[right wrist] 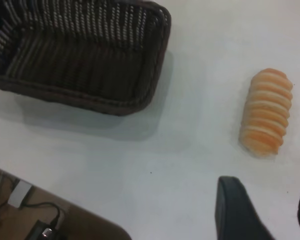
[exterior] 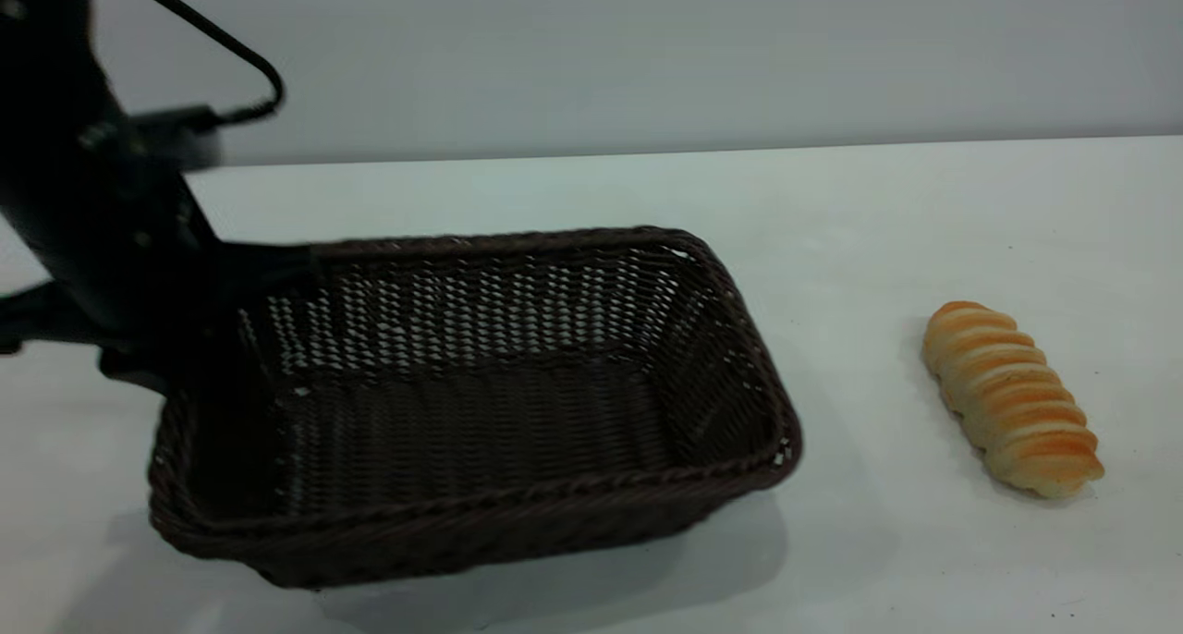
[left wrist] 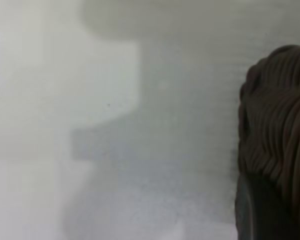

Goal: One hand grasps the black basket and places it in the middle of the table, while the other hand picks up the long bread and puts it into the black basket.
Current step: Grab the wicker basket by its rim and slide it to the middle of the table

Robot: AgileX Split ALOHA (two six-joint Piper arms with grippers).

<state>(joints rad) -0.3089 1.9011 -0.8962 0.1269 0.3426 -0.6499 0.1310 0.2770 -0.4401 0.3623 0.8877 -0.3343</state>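
Left end effector (exterior: 199, 338) grasping the black basket (exterior: 481, 514) at its left rim, lower left of frame.
Long bread (exterior: 1012, 398) lies well apart at right on the white table (exterior: 878, 209); the right end effector (right wrist: 262, 210) is partly open.

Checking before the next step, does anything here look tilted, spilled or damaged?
The black basket is askew: the left gripper holds its left end, and that end is tipped off the table, casting a shadow beneath. The long bread lies intact beside it.
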